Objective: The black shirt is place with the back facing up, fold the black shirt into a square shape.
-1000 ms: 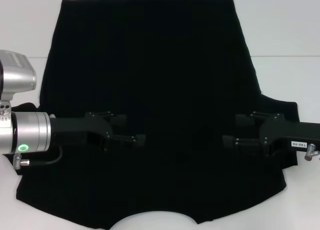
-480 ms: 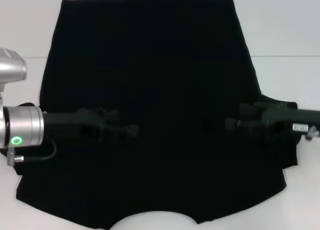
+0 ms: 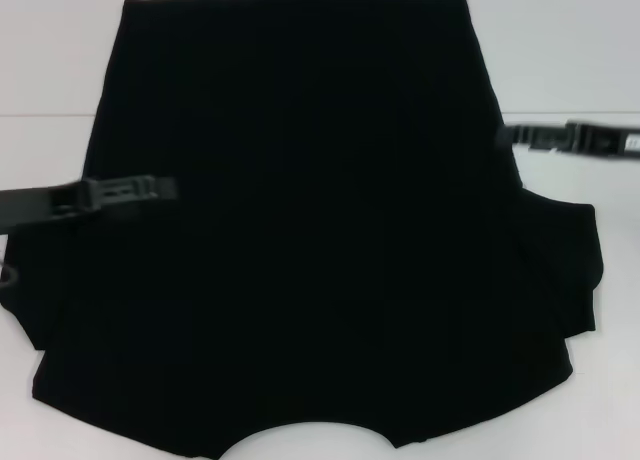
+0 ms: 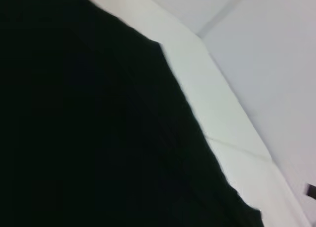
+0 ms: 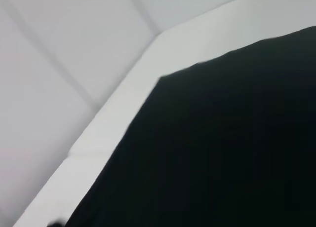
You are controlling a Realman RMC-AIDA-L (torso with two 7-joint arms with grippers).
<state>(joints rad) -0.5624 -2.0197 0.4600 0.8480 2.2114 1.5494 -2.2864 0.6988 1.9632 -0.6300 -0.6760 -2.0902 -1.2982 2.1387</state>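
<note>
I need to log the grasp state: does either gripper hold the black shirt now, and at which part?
Nothing is held. The left gripper and the right gripper are both clear of the black shirt, which lies flat.

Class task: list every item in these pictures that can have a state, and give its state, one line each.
black shirt: spread flat on the table, neckline nearest the robot, sleeves sticking out at both sides, body not yet folded.
left end effector: over the shirt's left edge, holding nothing visible.
right end effector: at the shirt's right edge, holding nothing visible.
table: white, carrying the shirt.
</note>
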